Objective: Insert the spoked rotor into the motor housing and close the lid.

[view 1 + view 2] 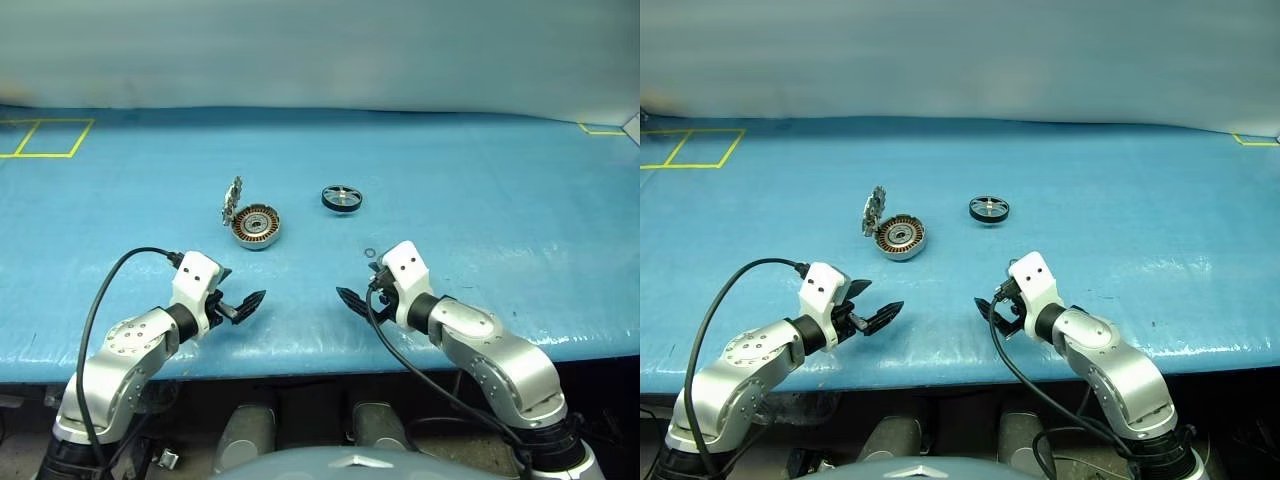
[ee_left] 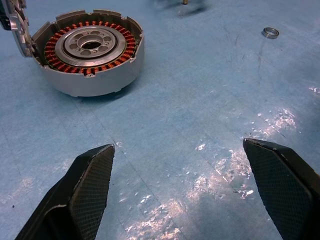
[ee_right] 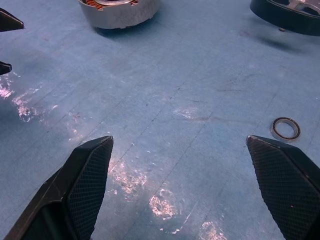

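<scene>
Item 1: small round grey metal motor housing (image 1: 257, 226) with copper windings, set on the blue table (image 1: 480, 200) at 9 o'clock from centre, cavity exposed and unfilled

Item 2: thin notched silvery lid (image 1: 232, 200), propped on edge against the housing at its 10 o'clock

Item 3: black spoked rotor (image 1: 342, 198), lying apart at the housing's 2 o'clock, not yet inserted

Item 4: left gripper (image 1: 240, 305) and right gripper (image 1: 357, 297), fingers spread wide, nothing held

Status: judged unstarted; insertion and lid closure are left
</scene>
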Available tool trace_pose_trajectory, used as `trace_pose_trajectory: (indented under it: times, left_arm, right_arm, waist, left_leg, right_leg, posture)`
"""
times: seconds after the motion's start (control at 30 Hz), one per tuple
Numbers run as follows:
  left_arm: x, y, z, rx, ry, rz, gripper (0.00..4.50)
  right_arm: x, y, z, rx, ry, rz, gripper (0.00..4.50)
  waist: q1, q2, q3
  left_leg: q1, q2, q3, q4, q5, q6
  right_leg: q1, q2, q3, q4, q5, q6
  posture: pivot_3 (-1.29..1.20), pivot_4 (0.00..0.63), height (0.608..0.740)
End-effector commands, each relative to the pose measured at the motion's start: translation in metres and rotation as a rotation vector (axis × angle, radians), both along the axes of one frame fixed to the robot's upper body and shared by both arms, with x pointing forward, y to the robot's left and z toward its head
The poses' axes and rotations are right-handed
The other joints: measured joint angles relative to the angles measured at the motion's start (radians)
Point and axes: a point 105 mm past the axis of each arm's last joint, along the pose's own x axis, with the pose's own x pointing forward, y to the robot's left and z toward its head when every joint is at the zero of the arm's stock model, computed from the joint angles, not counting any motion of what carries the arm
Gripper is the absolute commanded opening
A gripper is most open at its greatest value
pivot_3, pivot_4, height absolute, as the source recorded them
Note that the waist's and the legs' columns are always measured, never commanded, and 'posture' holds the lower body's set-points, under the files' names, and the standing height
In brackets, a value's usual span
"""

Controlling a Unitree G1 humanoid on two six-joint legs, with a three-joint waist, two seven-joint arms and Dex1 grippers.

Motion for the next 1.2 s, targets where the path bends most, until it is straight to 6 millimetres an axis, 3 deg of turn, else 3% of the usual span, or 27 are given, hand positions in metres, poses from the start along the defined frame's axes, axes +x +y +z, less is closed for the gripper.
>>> trace_pose_trajectory:
  times: [0.03,0.47,0.73,0.87,1.1,1.2]
  left_arm:
    - [0.001,-0.003,0.01,0.003,-0.046,-0.021,4.48]
    - [0.003,-0.004,0.009,0.073,-0.028,-0.03,4.48]
    - [0.01,-0.032,0.039,0.214,-0.051,-0.181,4.48]
    - [0.03,-0.043,0.055,0.286,-0.06,-0.192,4.48]
    - [0.075,-0.043,0.069,0.264,0.07,0.003,4.48]
    - [0.079,-0.049,0.067,0.324,0.087,-0.044,4.48]
  right_arm:
    - [0.001,0.004,0.01,0.006,-0.049,0.024,4.5]
    - [0.002,0.005,0.008,-0.005,-0.053,0.032,4.5]
    - [0.002,0.008,0.005,-0.007,-0.054,0.031,4.5]
    - [0.003,0.012,0.005,-0.007,-0.063,0.042,4.5]
    - [0.005,0.015,0.005,-0.007,-0.075,0.036,4.5]
    - [0.004,0.016,0.005,-0.003,-0.08,0.033,4.5]
  waist:
    - [0.0,0.0,0.0]
    - [0.0,0.0,0.0]
    - [0.001,-0.001,0.0]
    - [-0.002,-0.001,0.0]
    - [-0.004,-0.002,0.001]
    - [-0.008,-0.003,0.002]
  left_leg:
    - [0.0,0.0,0.0,0.0,0.0,0.0]
    - [0.0,0.0,0.0,0.0,0.0,0.0]
    - [0.0,0.0,0.001,0.002,0.0,0.0]
    - [0.0,0.0,0.002,0.002,0.0,0.0]
    - [-0.001,-0.001,0.0,0.003,0.001,0.0]
    - [-0.001,-0.001,0.0,0.003,0.001,-0.001]
  right_leg:
    - [0.0,0.0,0.0,0.0,0.0,0.0]
    - [0.0,0.0,0.0,0.0,0.0,0.0]
    - [0.001,0.001,-0.001,0.0,0.001,0.002]
    - [0.001,0.001,0.0,0.0,0.002,0.004]
    - [0.002,0.004,-0.001,0.001,0.004,0.007]
    - [0.001,0.004,-0.001,0.001,0.005,0.008]
  posture:
    - [0.0,0.15,0.74]
    - [0.0,0.15,0.74]
    - [0.0,0.15,0.74]
    - [0.0,0.15,0.74]
    - [0.0,0.15,0.74]
    - [0.0,0.15,0.74]
